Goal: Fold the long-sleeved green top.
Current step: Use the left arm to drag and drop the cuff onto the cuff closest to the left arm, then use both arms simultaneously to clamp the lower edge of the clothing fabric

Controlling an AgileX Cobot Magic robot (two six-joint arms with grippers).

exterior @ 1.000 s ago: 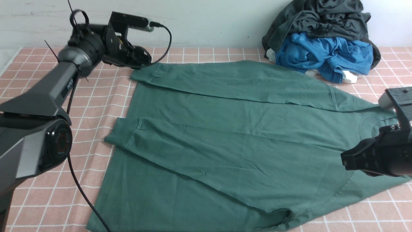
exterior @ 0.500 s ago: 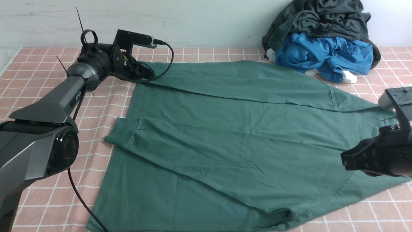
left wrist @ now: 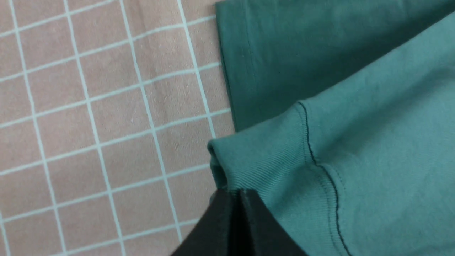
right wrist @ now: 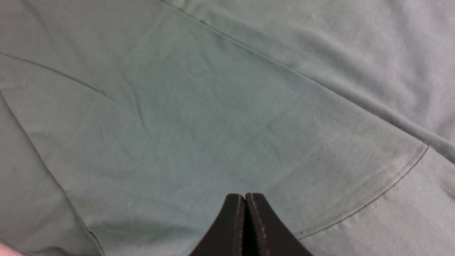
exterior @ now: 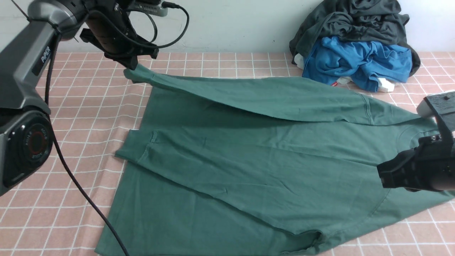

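Observation:
The green long-sleeved top [exterior: 249,160] lies spread across the pink checked cloth, neck toward the right. My left gripper [exterior: 132,65] is shut on the ribbed cuff [left wrist: 263,167] of the far sleeve [exterior: 256,96] and holds it up off the table at the back left, so the sleeve hangs stretched toward the shoulder. In the left wrist view the jaws [left wrist: 237,192] pinch the cuff's edge. The near sleeve [exterior: 199,156] lies folded flat across the body. My right gripper [exterior: 383,176] hovers over the shoulder area at the right; its jaws [right wrist: 244,196] are shut with nothing between them.
A heap of a dark charcoal garment [exterior: 355,25] and a bright blue garment [exterior: 359,62] sits at the back right against the wall. The left arm's black cable [exterior: 83,193] trails over the checked tablecloth [exterior: 89,106] beside the top's hem.
My left gripper closed on the far sleeve's cuff, then rose and moved left, lifting the sleeve off the top. The right arm has stayed put.

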